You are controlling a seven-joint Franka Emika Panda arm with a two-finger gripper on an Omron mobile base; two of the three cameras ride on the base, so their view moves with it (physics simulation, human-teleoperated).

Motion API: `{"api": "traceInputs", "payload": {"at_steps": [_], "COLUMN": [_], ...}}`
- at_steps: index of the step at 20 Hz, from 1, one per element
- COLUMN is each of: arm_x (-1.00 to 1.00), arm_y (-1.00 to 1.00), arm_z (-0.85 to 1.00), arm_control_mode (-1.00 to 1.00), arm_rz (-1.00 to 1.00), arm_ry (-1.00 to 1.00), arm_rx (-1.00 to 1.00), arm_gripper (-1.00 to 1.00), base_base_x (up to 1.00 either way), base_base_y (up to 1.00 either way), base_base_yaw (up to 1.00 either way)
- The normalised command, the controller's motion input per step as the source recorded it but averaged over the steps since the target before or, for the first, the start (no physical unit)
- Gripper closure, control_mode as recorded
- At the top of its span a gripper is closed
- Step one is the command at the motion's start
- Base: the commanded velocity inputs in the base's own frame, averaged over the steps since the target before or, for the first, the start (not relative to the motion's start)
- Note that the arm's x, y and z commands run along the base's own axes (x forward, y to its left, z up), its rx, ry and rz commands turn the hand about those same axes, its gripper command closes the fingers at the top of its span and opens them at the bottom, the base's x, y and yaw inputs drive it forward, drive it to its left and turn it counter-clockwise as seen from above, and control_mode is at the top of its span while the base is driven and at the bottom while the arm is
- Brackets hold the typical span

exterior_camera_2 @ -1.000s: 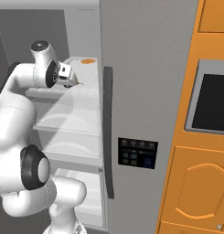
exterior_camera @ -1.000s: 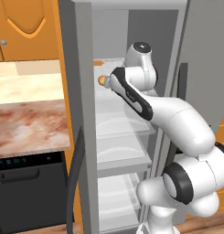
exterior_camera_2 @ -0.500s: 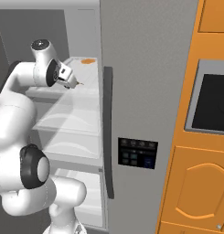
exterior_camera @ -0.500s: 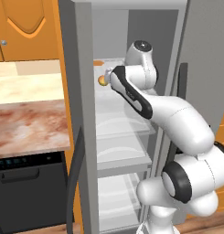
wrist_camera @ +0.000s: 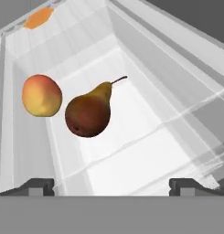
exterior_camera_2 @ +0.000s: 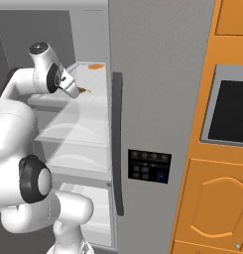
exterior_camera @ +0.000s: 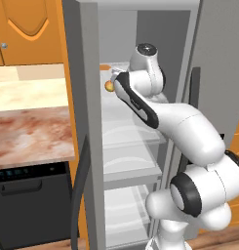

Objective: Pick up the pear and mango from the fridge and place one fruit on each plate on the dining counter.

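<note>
1. Left base view. Fridge (exterior_camera: 87,122), grey, door open, pale interior with clear shelves. The white arm (exterior_camera: 184,127) rises from the lower right and reaches into the upper compartment. Mango (exterior_camera: 109,86), yellow-orange, sits on the upper shelf just beside the arm's wrist. A counter (exterior_camera: 28,122) with a marbled reddish-brown and cream top stands left of the fridge, a black dishwasher (exterior_camera: 28,195) under it.

2. Right base view. The arm bends in from the left toward the upper shelf. Gripper (exterior_camera_2: 78,91) points down and right over that shelf; a small dark brown shape at its tip is too small to identify. An orange patch (exterior_camera_2: 95,66) lies at the back of the shelf. The grey fridge door carries a long dark handle (exterior_camera_2: 117,144) and a dark control panel (exterior_camera_2: 149,166). An oven window (exterior_camera_2: 229,111) is set in orange cabinets at right.

3. Hand view. Pear (wrist_camera: 89,112), dark reddish-brown with a short stem, lies on the glass shelf near the centre. The mango (wrist_camera: 41,95) lies just beside it, to its left, a narrow gap between them. The 2 fingertips (wrist_camera: 36,186) stand wide apart at the bottom corners, released, with nothing between them; both fruits lie ahead of the tips, untouched.
</note>
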Motion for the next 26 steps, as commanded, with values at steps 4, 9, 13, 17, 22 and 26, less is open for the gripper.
{"api": "traceInputs", "payload": {"at_steps": [4,9,13,17,22,26], "arm_x": [0.07,0.57,0.46,0.27,0.13,0.05], "arm_y": [-0.01,-0.02,0.0,0.0,0.08,0.08], "arm_z": [0.26,0.1,-0.18,-0.15,-0.1,-0.39], "arm_control_mode": [-1.0,-1.0,-1.0,-1.0,-1.0,-1.0], "arm_rz": [0.0,0.0,0.0,0.0,-0.02,-0.02], "arm_ry": [0.05,0.37,0.25,0.01,0.0,-0.08], "arm_rx": [0.16,0.07,0.0,0.0,0.0,-0.03], "arm_gripper": [-1.0,-1.0,-1.0,-1.0,-1.0,-1.0], "base_base_x": [0.0,0.0,0.0,0.0,0.0,0.0], "base_base_y": [0.0,0.0,0.0,0.0,0.0,0.0], "base_base_yaw": [0.0,0.0,0.0,0.0,0.0,0.0]}}
